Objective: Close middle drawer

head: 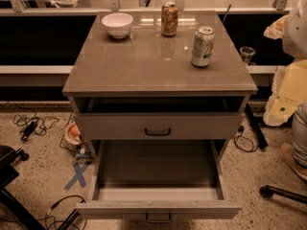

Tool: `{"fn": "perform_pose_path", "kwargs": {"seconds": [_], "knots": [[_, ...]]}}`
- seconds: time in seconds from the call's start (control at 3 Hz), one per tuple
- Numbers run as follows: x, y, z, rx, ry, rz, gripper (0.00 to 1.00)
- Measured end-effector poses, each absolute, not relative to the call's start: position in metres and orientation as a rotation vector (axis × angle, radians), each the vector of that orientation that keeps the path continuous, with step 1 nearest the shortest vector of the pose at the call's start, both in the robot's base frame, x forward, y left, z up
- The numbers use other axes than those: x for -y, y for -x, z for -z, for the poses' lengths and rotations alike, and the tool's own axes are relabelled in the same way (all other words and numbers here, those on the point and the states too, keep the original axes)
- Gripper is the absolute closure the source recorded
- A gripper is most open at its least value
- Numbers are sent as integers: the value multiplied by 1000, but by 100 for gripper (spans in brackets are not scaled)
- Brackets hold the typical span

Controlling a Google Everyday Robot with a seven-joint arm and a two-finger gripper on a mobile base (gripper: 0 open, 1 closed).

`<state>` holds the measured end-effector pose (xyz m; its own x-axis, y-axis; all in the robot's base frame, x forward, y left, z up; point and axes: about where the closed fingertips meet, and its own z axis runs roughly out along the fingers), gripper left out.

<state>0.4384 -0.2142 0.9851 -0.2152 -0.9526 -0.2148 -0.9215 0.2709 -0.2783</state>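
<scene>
The middle drawer [158, 209] is pulled far out toward me at the bottom of the camera view. Its pale-grey front with a small dark bar handle [158, 218] faces me, and its deep dark-grey box [157, 164] is empty. Above it, the matching grey drawer front [157, 126] of the upper tier sits nearly flush, with a dark gap above it under the cabinet top [144, 66]. My gripper is in view at the right edge of this frame.
On the cabinet top stand a white bowl [117, 24], an orange can [169, 19] and a green-white can [203, 46]. Cables and a blue tape X [77, 175] lie on the floor at left. At right are a person's leg [298, 138] and a chair base [283, 191].
</scene>
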Motion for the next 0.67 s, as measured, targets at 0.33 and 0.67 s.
{"fn": "perform_pose_path", "kwargs": {"seconds": [0.33, 0.67], "knots": [[214, -438, -985, -2207, 1708, 128, 0], [217, -440, -975, -2184, 1682, 138, 0]]}}
